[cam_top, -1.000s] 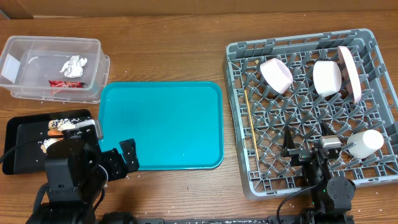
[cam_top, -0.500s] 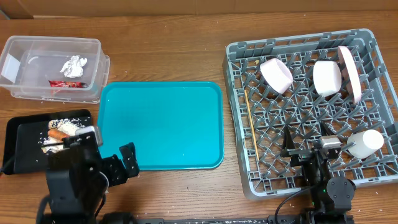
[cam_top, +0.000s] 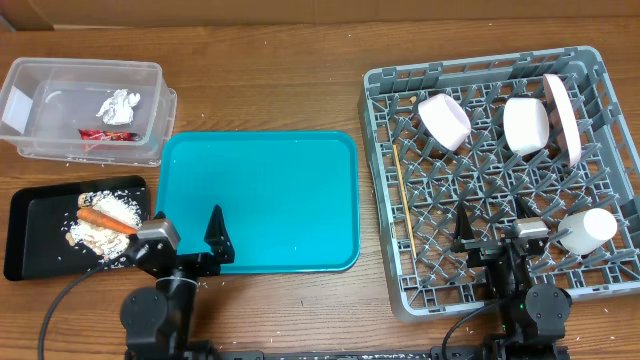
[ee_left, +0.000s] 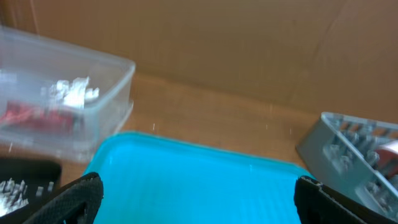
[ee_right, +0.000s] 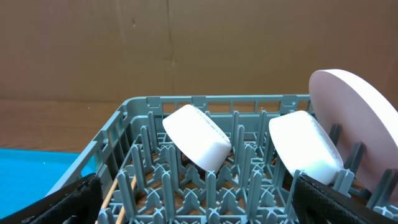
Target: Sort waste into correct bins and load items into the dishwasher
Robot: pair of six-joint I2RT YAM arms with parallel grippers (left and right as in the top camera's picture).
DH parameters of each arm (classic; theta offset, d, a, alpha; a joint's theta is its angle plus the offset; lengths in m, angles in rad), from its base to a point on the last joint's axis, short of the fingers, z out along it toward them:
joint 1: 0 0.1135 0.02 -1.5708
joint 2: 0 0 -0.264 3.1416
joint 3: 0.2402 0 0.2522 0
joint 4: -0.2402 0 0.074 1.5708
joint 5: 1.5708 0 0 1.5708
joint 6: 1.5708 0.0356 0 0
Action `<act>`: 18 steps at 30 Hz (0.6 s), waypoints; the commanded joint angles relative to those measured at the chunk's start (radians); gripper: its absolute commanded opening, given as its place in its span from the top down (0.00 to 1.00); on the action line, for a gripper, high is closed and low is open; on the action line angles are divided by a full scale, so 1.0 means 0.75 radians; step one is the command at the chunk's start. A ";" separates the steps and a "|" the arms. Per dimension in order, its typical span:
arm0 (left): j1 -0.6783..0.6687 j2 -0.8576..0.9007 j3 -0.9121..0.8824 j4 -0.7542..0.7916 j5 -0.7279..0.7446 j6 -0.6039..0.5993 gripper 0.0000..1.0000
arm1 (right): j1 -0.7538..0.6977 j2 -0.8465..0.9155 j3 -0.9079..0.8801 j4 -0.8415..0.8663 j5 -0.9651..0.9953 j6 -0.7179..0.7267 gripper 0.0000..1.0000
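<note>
While both jaws stand wide and empty, left gripper (cam_top: 188, 235) at edge of flat teal plastic tray (cam_top: 260, 200), right gripper (cam_top: 497, 238) over square grey plastic rack (cam_top: 375, 180).

The left arm sits folded low at about 7 o'clock in the overhead view. Its wrist is roughly level, and the left gripper (cam_top: 185, 228) points toward 12 o'clock, jaws spread wide with nothing between them. The right arm sits folded at about 5 o'clock, and the right gripper (cam_top: 497, 232) also aims at 12 o'clock, wide apart and empty. In each wrist view the black fingers (ee_left: 74, 199) show only at 7 and 5 o'clock.
</note>
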 commanded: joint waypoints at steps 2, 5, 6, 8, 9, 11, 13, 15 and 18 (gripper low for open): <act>-0.002 -0.113 -0.172 0.250 -0.033 0.172 0.00 | -0.002 -0.013 -0.014 0.007 -0.006 0.006 0.00; -0.003 -0.129 -0.256 0.412 -0.033 0.271 0.00 | -0.002 -0.013 -0.014 0.007 -0.006 0.005 0.00; -0.004 -0.129 -0.288 0.464 -0.033 0.300 0.00 | -0.002 -0.013 -0.014 0.007 -0.006 0.005 0.00; -0.009 -0.129 -0.296 0.433 -0.053 0.313 0.00 | -0.002 -0.013 -0.014 0.007 -0.006 0.005 0.00; -0.013 -0.129 -0.297 0.397 -0.068 0.312 0.00 | -0.002 -0.013 -0.014 0.007 -0.006 0.006 0.00; -0.018 -0.129 -0.297 0.316 -0.067 0.311 0.00 | -0.002 -0.013 -0.014 0.007 -0.006 0.005 0.00; -0.028 -0.129 -0.296 0.235 -0.063 0.313 0.00 | -0.002 -0.013 -0.014 0.007 -0.006 0.005 0.00; -0.038 -0.130 -0.296 0.233 -0.063 0.312 0.00 | -0.002 -0.013 -0.014 0.007 -0.006 0.005 0.00; -0.040 -0.130 -0.296 0.233 -0.063 0.313 0.00 | -0.002 -0.013 -0.014 0.007 -0.006 0.005 0.00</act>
